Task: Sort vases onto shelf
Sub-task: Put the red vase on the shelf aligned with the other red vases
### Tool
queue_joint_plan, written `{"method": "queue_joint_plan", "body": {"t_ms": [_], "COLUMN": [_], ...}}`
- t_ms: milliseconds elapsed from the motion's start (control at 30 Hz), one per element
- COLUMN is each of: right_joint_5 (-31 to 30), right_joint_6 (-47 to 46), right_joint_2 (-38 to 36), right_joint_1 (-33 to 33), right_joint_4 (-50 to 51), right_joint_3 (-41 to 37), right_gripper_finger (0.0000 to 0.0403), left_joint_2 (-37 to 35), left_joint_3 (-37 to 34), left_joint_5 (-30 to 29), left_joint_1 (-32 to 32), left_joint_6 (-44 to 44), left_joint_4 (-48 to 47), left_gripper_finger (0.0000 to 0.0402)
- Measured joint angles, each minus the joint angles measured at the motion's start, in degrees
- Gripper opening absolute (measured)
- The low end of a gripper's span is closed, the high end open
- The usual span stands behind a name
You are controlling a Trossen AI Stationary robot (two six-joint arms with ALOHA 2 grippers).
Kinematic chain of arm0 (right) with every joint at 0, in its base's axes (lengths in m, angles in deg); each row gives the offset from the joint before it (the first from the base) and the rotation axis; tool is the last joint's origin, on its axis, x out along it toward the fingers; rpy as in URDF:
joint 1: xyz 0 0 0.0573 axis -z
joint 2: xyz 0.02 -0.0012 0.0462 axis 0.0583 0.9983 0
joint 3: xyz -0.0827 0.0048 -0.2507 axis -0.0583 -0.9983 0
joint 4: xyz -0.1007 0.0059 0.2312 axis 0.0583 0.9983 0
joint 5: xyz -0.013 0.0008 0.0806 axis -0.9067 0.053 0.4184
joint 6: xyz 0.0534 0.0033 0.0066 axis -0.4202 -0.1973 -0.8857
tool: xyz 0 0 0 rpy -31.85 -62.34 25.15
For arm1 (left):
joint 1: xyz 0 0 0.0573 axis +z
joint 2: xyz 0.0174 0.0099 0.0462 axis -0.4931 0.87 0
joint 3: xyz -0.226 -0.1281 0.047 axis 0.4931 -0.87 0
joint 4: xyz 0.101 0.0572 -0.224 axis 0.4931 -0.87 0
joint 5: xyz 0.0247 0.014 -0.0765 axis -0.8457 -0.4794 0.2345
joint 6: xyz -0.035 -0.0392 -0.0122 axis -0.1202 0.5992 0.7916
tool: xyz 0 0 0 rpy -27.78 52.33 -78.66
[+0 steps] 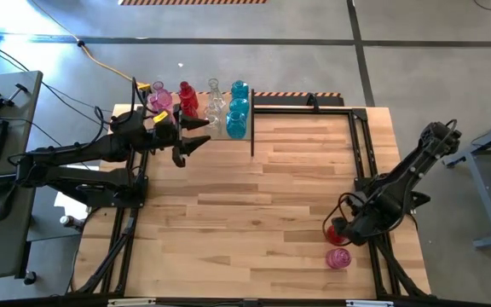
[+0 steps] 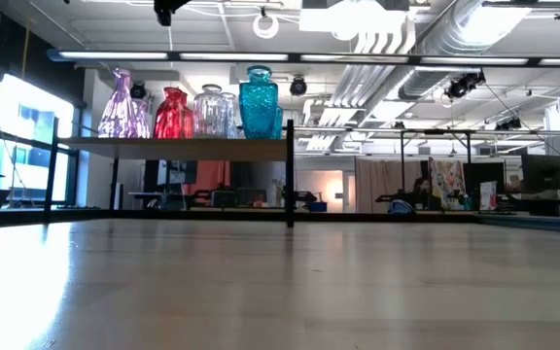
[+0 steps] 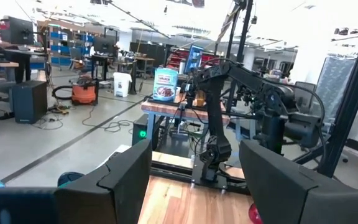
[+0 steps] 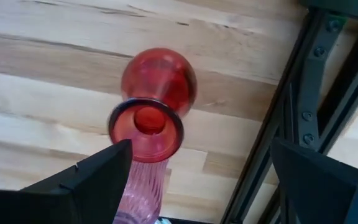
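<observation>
Pink point(image 1: 160, 98), red point(image 1: 186, 99), clear point(image 1: 216, 102) and teal point(image 1: 239, 107) vases stand on the shelf point(image 1: 218, 133) at the table's far left; the low view shows them in a row on the shelf point(image 2: 178, 143). A red vase point(image 4: 157, 93) stands upright on the tabletop near the right edge, with a pink vase point(image 1: 337, 258) just nearer. My right gripper point(image 4: 204, 180) points down over the red vase point(image 1: 337, 232), open. My left gripper point(image 1: 193, 145) hangs level at the shelf's near edge, open with nothing between its fingers. My right gripper comes from above, pointing down. One fingertip point(image 4: 120, 152) overlaps the red vase's mouth rim point(image 4: 166, 134) in the wrist view; whether it touches the rim I cannot tell. The other finger stands well off to the side, over the black frame.
A black metal frame rail point(image 4: 278, 124) runs along the table's right edge, close to the red vase. The shelf's black posts point(image 1: 252, 128) stand at its corners. Bare wooden tabletop point(image 1: 254, 205) lies between the two arms.
</observation>
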Motion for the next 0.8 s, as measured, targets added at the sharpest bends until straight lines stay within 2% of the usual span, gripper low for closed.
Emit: {"method": "queue_joint_plan", "body": {"t_ms": [300,800], "right_joint_5": [0.53,0.55], "right_joint_6": [-3.31,-6.4], "right_joint_2": [4.39,9.2], "right_joint_1": [0.02,0.58], "right_joint_4": [-0.07,-3.77], "right_joint_3": [0.02,0.09], "right_gripper_finger": [0.0358,0.0268], "left_joint_2": [0.0,0.0], "left_joint_3": [0.0,0.0], "left_joint_5": [0.0,0.0], "left_joint_1": [0.0,0.0], "left_joint_6": [0.0,0.0], "left_joint_4": [0.01,0.0], "left_gripper_finger": [0.0234,0.0234]}}
